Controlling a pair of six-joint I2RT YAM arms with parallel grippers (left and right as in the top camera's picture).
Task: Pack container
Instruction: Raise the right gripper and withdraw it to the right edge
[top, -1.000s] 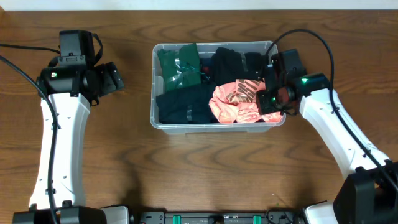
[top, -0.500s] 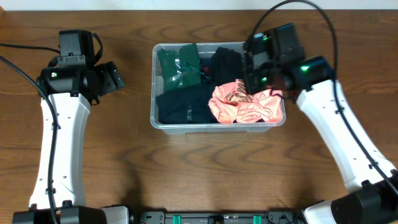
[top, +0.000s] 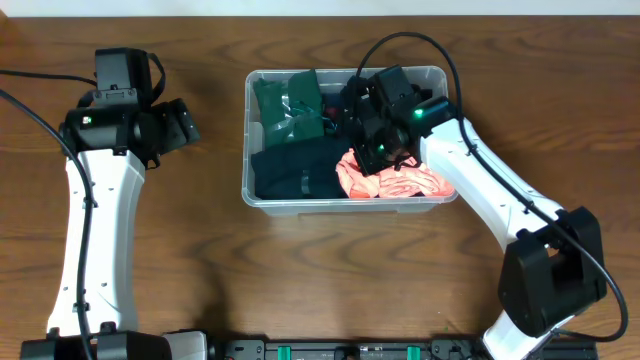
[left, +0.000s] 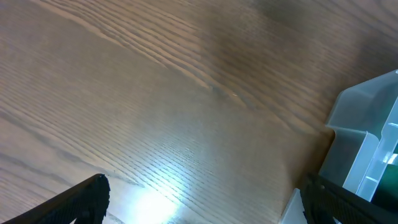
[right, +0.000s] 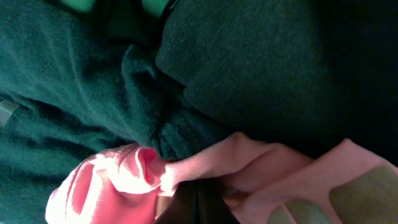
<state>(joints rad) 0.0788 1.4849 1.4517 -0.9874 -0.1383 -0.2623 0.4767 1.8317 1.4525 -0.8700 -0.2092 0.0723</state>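
The clear plastic container (top: 340, 204) stands at the table's middle back, filled with clothes: a green garment (top: 288, 105), a dark navy one (top: 295, 166), black ones (top: 360, 98) and a pink garment (top: 405, 182). My right gripper (top: 367, 150) is inside the container, shut, its closed tips (right: 198, 205) pressed into the pink garment (right: 273, 174) where it meets dark cloth (right: 74, 81). Whether any pink fabric is caught between the fingers does not show. My left gripper (top: 190, 125) hangs open over bare wood left of the container, nothing between its fingers (left: 93, 196). The container's corner (left: 367, 124) shows at the right of the left wrist view.
Dark wooden table (top: 330, 270) all round the container. Black cables run from both arms, one looping above the container's back right corner (top: 420, 45). The right arm's white link (top: 490, 190) reaches across the container's right end.
My right gripper has swept from the container's right end leftward to its middle, staying shut, and now presses on the pink garment's left part. The left arm has not moved.
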